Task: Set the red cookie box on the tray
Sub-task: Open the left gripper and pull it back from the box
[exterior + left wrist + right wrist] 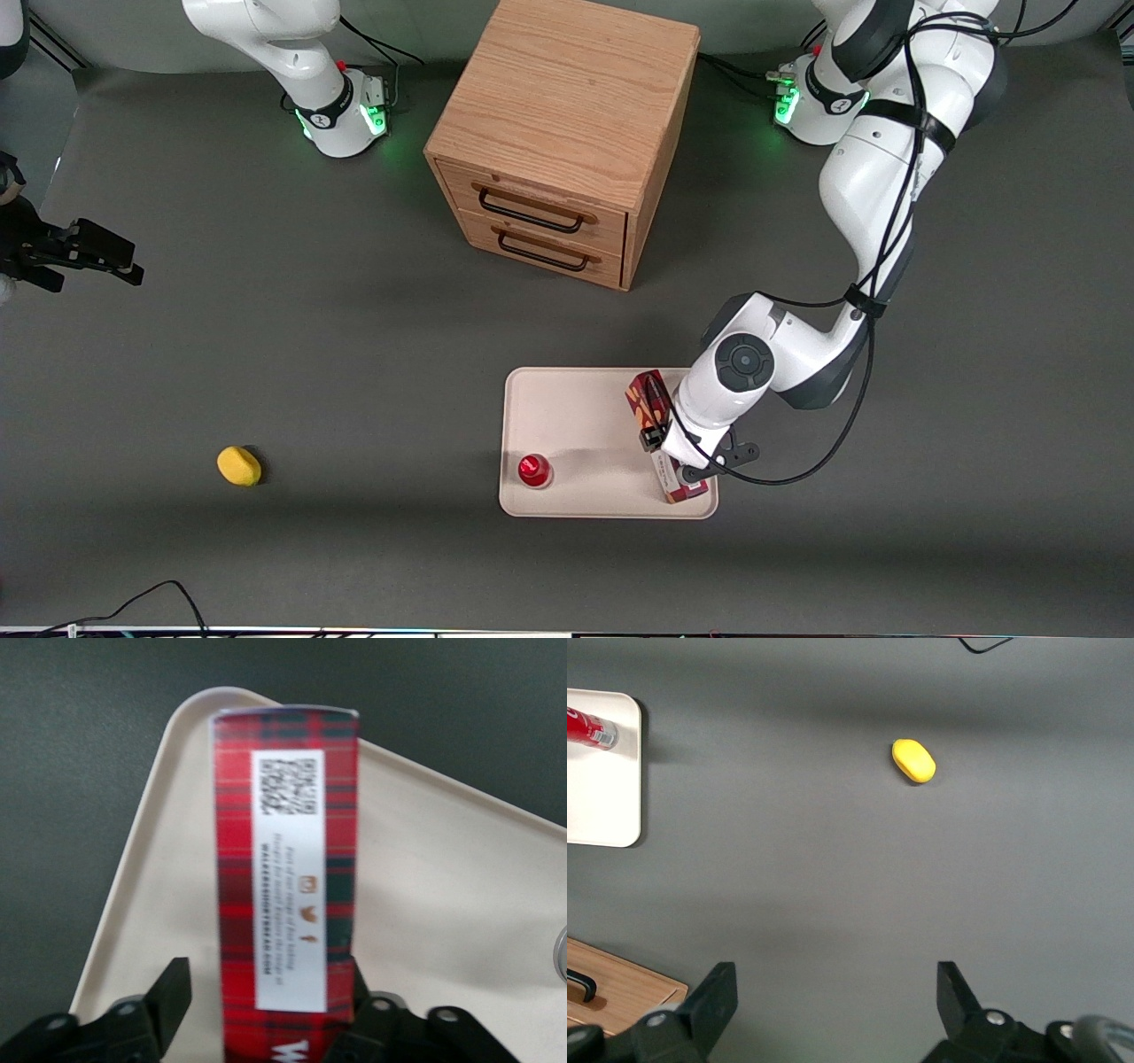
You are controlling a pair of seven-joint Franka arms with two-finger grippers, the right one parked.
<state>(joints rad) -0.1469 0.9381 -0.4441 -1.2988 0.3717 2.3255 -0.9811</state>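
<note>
Tool [266,1010] fingers stand apart beside the red cookie box [285,877], gripping nothing.
We judge the box laid on the tray [168,850]; next we lift straight clear.

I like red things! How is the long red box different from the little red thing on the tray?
The red cookie box is long, narrow and tartan; the small red-capped object is round and plain red. The gripper is at the box with a finger either side; nothing touches the small object. Both are over the cream tray.
</note>
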